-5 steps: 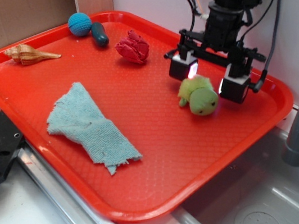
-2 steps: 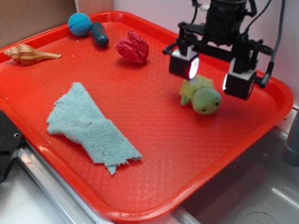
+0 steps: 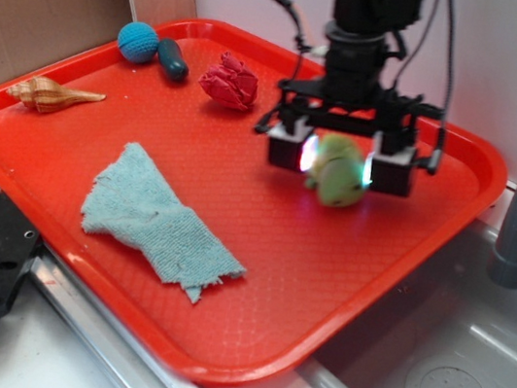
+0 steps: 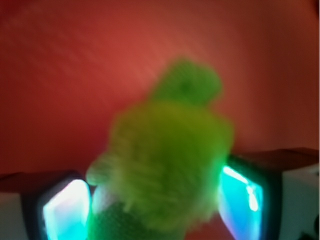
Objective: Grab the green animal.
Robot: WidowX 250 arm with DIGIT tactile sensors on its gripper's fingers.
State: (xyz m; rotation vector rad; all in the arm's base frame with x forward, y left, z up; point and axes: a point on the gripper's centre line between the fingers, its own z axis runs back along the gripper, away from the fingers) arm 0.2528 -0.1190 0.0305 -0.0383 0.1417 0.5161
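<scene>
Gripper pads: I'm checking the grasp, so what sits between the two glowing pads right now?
The fuzzy lime-green plush animal fills the gap between the gripper pads above the red plastic tray; both views show it, nothing else intrudes.

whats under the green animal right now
The red tray lies under the green animal, which sits between the gripper pads. Whether it touches the tray cannot be told: its underside is hidden, and the wrist view is blurred.

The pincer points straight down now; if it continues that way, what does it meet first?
Probably the green animal, already between the fingers of the pincer. Beneath it lies the red tray. Whether the pads already touch the plush is unclear.
</scene>
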